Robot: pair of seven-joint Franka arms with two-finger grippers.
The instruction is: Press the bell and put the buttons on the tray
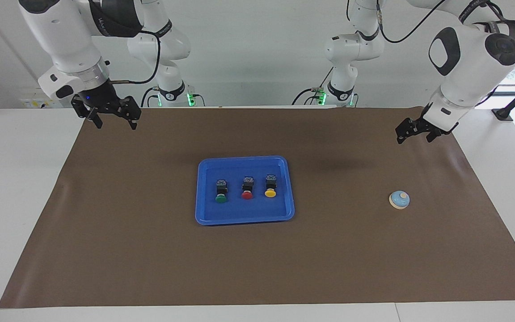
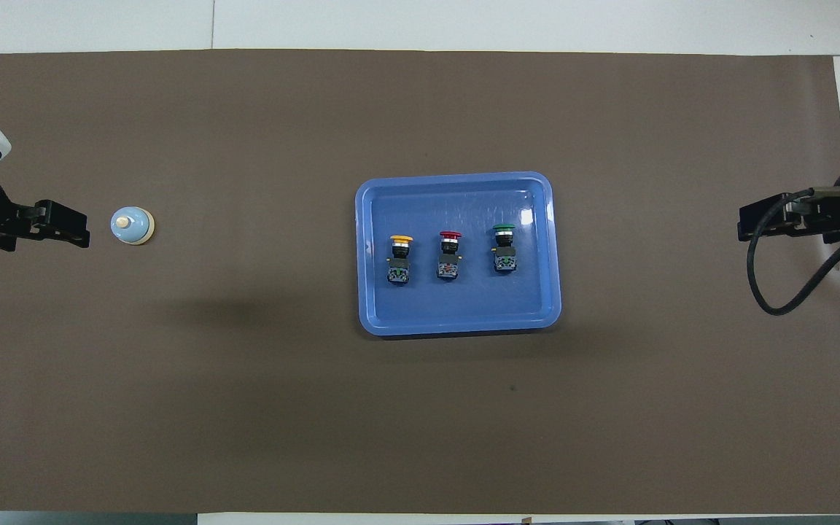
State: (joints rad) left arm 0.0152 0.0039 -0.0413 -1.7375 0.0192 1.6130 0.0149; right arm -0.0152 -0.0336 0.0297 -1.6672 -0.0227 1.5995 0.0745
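Observation:
The blue tray (image 1: 244,211) lies in the middle of the brown mat, also in the overhead view (image 2: 456,306). Three buttons lie in it in a row: green (image 1: 221,191) (image 2: 504,248), red (image 1: 247,188) (image 2: 450,251), yellow (image 1: 270,186) (image 2: 399,255). The light blue bell (image 1: 399,199) (image 2: 132,225) stands on the mat toward the left arm's end. My left gripper (image 1: 414,139) (image 2: 81,227) is open and empty, raised over the mat beside the bell. My right gripper (image 1: 116,126) (image 2: 742,226) is open and empty, raised over the mat's edge at the right arm's end.
The brown mat (image 1: 150,250) covers most of the white table. Nothing else lies on it besides the tray and the bell. The arms' bases stand at the robots' edge of the table.

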